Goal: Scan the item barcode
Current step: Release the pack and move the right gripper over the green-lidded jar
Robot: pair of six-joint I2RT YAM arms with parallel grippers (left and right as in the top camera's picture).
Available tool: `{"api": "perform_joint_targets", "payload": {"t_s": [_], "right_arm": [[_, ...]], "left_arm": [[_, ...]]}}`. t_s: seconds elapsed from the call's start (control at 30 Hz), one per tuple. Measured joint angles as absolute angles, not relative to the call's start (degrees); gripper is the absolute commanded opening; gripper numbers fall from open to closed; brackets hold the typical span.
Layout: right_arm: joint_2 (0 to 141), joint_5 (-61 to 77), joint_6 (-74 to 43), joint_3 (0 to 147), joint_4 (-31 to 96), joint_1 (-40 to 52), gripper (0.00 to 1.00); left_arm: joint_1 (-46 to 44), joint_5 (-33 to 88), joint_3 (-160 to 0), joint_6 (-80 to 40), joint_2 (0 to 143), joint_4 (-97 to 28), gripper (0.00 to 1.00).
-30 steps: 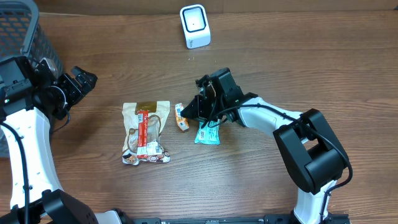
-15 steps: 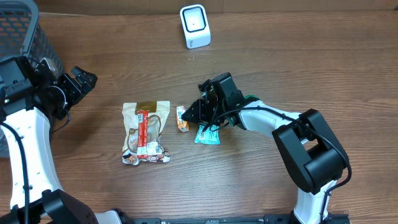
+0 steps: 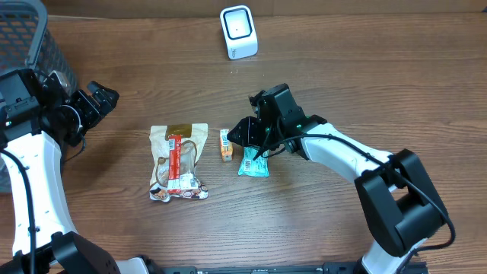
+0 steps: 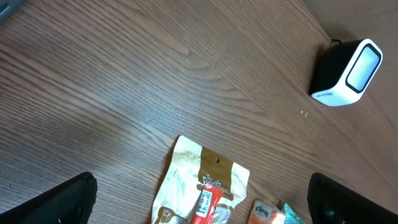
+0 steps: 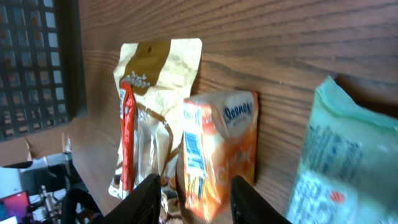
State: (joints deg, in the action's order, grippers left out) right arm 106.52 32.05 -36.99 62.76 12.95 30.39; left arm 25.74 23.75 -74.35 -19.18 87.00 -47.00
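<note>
Midway across the counter [image 3: 319, 221], between the tan snack bag [image 3: 179, 161] and the teal packet [image 3: 253, 163], lies the small orange tissue pack [image 3: 226, 144], my likely scan item, with its barcode [image 5: 191, 149] on one narrow side. My right gripper [image 3: 236, 137] hovers over it, jaws partly parted and holding nothing; the left gripper [image 3: 103, 97] hangs wide open, empty, well apart. The pack looks light, soft and film-slick, so I'd pinch its broad faces gently, keeping the barcode clear for the scanner [image 3: 238, 32].

White scanner [image 4: 348, 71] well apart from beige pouch [image 4: 199, 186]
</note>
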Motion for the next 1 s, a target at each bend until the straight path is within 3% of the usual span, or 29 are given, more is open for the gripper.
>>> {"api": "perform_joint_targets", "payload": {"t_s": [0.47,0.53,0.6,0.63,0.7,1.0], "right_arm": [[95.88,16.25,-30.61,72.25,40.75,29.58,0.48],[93.51,13.21,-30.3,73.43,43.57,28.16,0.54],[91.55,10.24,-29.82,73.93,46.81,25.98,0.74],[90.87,8.6,-29.89,74.11,49.01,24.56,0.9],[90.41,5.5,-29.85,74.19,52.73,21.28,0.97],[90.5,-0.25,-29.71,72.6,60.51,10.24,1.0]], "left_arm": [[25.74,23.75,-74.35,-19.18,87.0,-46.96,0.99],[25.74,23.75,-74.35,-19.18,87.0,-46.96,1.0],[25.74,23.75,-74.35,-19.18,87.0,-46.96,1.0],[25.74,23.75,-74.35,-19.18,87.0,-46.96,1.0],[25.74,23.75,-74.35,-19.18,87.0,-47.0,1.0],[25.74,23.75,-74.35,-19.18,87.0,-46.98,0.99]]}}
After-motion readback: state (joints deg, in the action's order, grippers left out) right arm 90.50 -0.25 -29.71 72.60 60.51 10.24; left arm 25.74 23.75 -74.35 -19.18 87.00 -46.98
